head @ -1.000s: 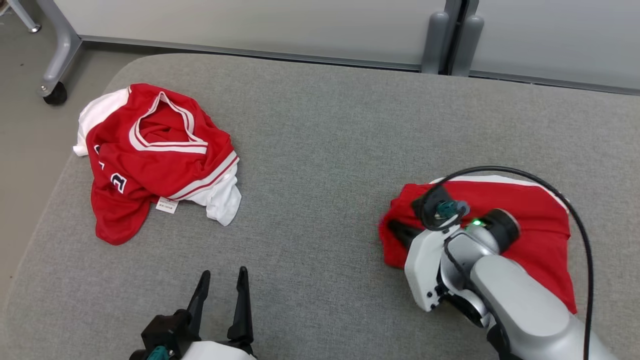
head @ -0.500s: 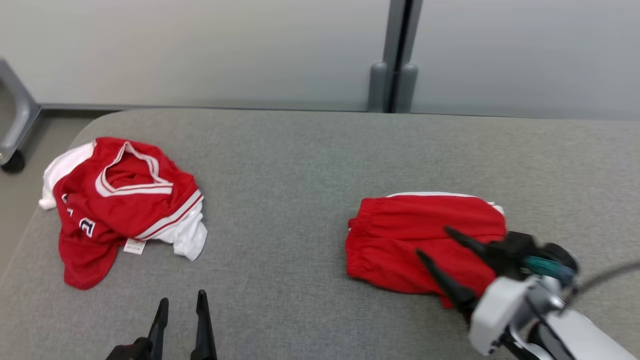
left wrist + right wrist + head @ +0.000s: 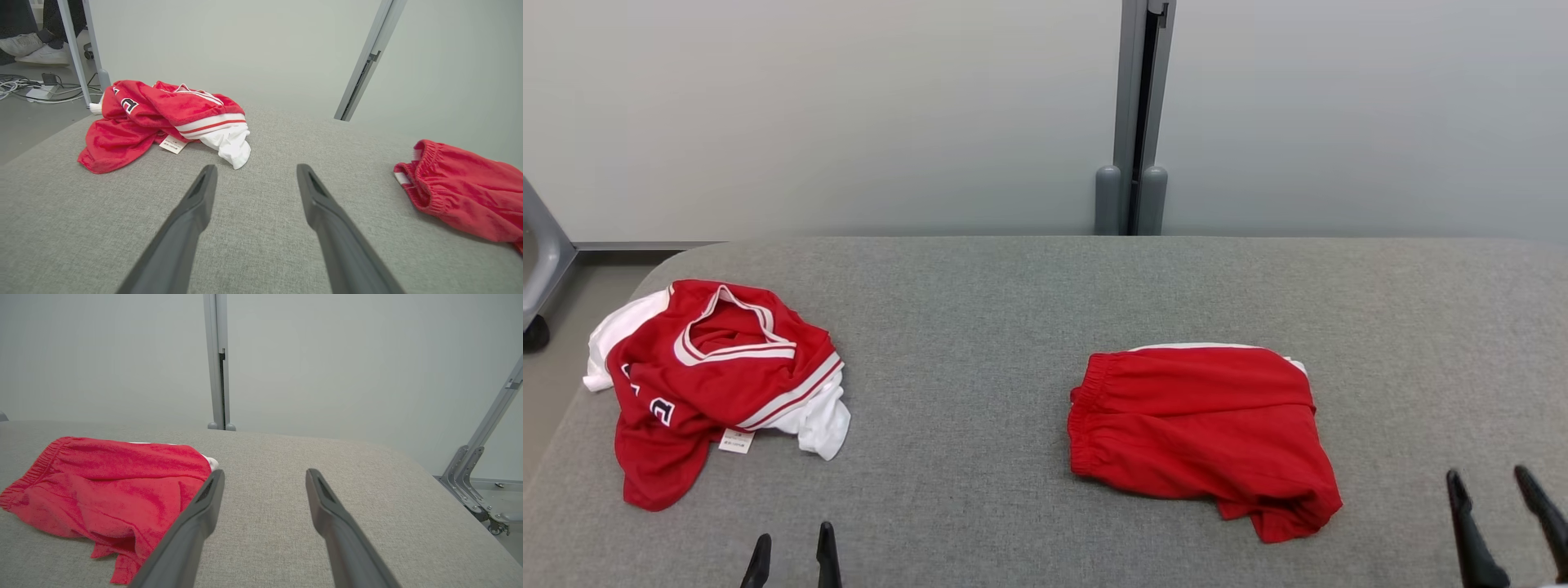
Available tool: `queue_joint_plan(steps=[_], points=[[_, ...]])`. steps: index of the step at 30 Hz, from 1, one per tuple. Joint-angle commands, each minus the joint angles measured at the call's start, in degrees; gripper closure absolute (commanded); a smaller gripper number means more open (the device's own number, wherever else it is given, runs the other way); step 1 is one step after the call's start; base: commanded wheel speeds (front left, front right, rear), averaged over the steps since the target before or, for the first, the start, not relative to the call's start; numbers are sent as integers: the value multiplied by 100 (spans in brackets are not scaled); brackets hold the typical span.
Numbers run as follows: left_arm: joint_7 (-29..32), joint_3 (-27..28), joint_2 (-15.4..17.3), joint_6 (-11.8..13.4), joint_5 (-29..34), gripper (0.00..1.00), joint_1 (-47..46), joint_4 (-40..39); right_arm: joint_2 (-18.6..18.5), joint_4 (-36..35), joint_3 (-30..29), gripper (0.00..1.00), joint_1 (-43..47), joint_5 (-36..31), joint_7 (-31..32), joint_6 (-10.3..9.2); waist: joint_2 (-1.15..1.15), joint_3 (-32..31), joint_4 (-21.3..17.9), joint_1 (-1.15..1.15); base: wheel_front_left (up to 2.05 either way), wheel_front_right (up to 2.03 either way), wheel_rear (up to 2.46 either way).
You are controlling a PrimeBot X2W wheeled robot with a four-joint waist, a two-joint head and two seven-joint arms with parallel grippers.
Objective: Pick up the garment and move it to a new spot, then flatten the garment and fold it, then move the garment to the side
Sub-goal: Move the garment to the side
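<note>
Both claws stand wide and empty: the left gripper (image 3: 794, 535) is low at the near edge of the grey table (image 3: 980, 327), and the right gripper (image 3: 1487, 474) is at the near right, apart from any cloth. The red shorts (image 3: 1201, 429) lie folded right of the middle, with a loose corner bunched toward the near right. The red-and-white jersey (image 3: 715, 384) sits crumpled by the table's left edge. A careless tug there could likely drag the jersey off the table. Pinching only the heap's top layer would probably lift it twisted and hard to flatten. A low sweep of the right arm might catch the shorts' loose corner and undo the fold.
</note>
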Motion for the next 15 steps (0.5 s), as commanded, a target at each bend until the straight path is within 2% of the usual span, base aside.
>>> queue_joint_plan(steps=[1, 6, 9, 11, 15], points=[[-12, 41, 23, -38, 42, 0, 44, 10, 37, 24, -35, 0, 94, -43, -24, 1, 0, -1, 6, 0, 0, 0, 0], [-12, 86, 22, -45, 44, 0, 45, -17, 279, 18, -93, 0, 68, 87, -26, 1, 0, 34, 0, 0, 0, 0, 0], [-12, 64, 23, -54, 64, 0, -37, -46, 350, 74, 145, 0, -186, 579, -9, 1, 0, 114, -6, 0, 0, 0, 0], [-12, 26, 21, -71, 92, 0, -121, -51, 367, 67, 365, 0, -494, 1132, 379, 2, 0, 205, -8, 0, 0, 0, 0], [-12, -99, 22, -82, 135, 0, -329, -44, 220, 201, 708, 0, -1228, 2027, 1768, 2, 0, 470, 15, 0, 0, 0, 0]])
